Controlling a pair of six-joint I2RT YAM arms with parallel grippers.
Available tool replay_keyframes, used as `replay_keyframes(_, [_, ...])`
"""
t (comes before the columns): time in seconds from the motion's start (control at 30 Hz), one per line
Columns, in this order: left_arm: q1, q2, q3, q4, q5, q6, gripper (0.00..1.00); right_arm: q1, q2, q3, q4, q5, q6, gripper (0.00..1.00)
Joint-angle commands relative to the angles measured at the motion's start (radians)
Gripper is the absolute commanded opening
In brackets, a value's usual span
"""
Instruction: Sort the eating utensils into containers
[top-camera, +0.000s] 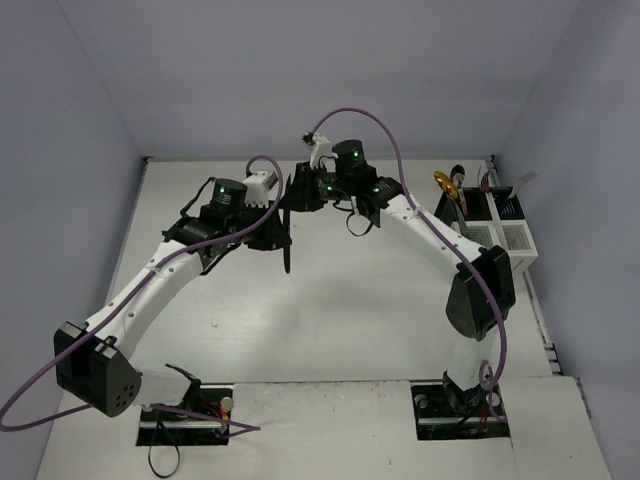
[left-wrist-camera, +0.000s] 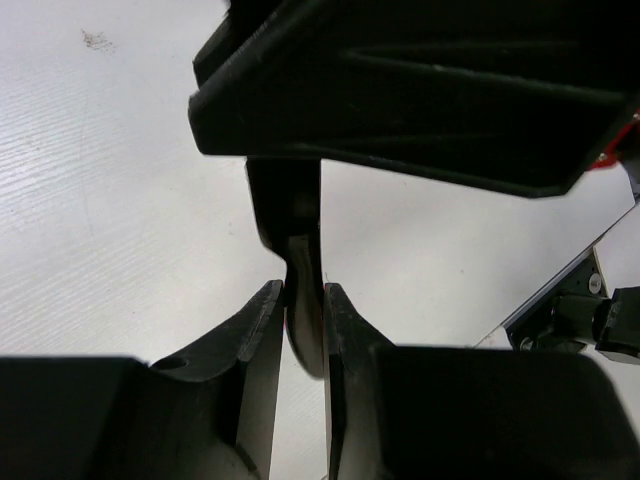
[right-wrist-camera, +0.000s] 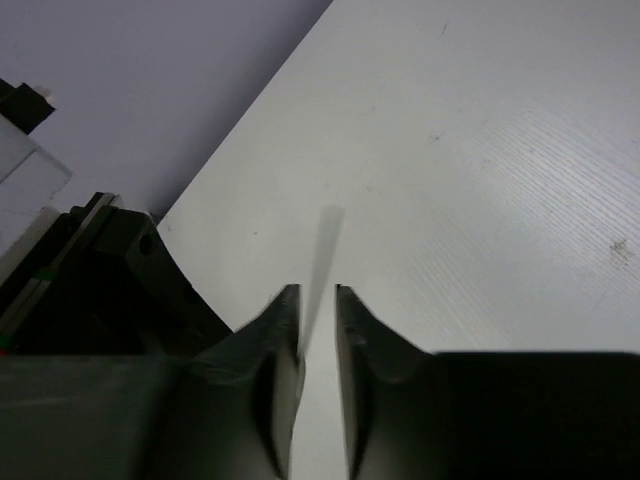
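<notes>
Pinching a slim dark utensil (top-camera: 289, 256) between its fingers (left-wrist-camera: 262, 330), the left hand (left-wrist-camera: 301, 292) is clamped on it, and the piece hangs below that hand, over the table (top-camera: 350, 320). Just beside it, the right hand (right-wrist-camera: 318, 297) has its jaws narrow around a blurred pale strip; whether it grips, I cannot tell. The containers (top-camera: 520, 245) stand well off to its right.

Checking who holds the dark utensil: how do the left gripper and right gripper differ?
The left gripper is shut on the dark utensil; the right gripper shows a narrow gap with only a pale streak, so its grip is unclear. From above, the left gripper sits nearer the bases, the right gripper farther back. Both are black, close together above the table.
</notes>
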Motion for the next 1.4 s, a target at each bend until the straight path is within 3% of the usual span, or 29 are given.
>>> replay_keyframes(0.0, [-0.005, -0.038, 0.053, 0.079, -0.016, -0.006, 0.01, 0.004, -0.021, 0.030, 0.084, -0.019, -0.005, 0.04])
replay_keyframes(0.03, [-0.005, -0.038, 0.055, 0.070, -0.029, -0.008, 0.07, 0.003, -0.027, 0.030, 0.085, -0.020, -0.006, 0.00])
replay_keyframes(0.1, [-0.003, -0.032, 0.067, 0.037, -0.059, -0.010, 0.48, -0.001, -0.043, 0.028, 0.083, -0.024, -0.013, 0.00])
replay_keyframes(0.2, [-0.003, -0.015, 0.093, -0.022, -0.092, -0.015, 0.87, -0.017, -0.066, 0.028, 0.083, -0.028, -0.022, 0.00])
replay_keyframes(0.43, [0.051, -0.033, 0.145, -0.174, -0.231, 0.004, 0.88, -0.219, -0.214, 0.005, 0.046, -0.068, -0.111, 0.00])
replay_keyframes(0.63, [0.162, -0.042, 0.109, -0.201, -0.207, 0.028, 0.88, -0.422, -0.342, 0.059, -0.108, 0.014, -0.368, 0.00])
replay_keyframes(0.8, [0.195, 0.034, 0.136, -0.228, -0.294, 0.068, 0.88, -0.552, -0.479, 0.040, -0.276, 0.159, -0.658, 0.00])
replay_keyframes(0.9, [0.199, 0.073, 0.152, -0.226, -0.334, 0.074, 0.88, -0.570, -0.538, 0.012, -0.364, 0.235, -0.849, 0.00])
replay_keyframes(1.03, [0.204, 0.111, 0.167, -0.211, -0.322, 0.079, 0.88, -0.594, -0.606, -0.078, -0.399, 0.299, -0.987, 0.00])
replay_keyframes(1.17, [0.204, 0.118, 0.165, -0.186, -0.301, 0.099, 0.88, -0.627, -0.641, -0.177, -0.402, 0.288, -1.100, 0.00])
replay_keyframes(1.37, [0.207, 0.115, 0.149, -0.162, -0.293, 0.102, 0.88, -0.746, -0.594, -0.248, -0.395, 0.136, -1.190, 0.00])
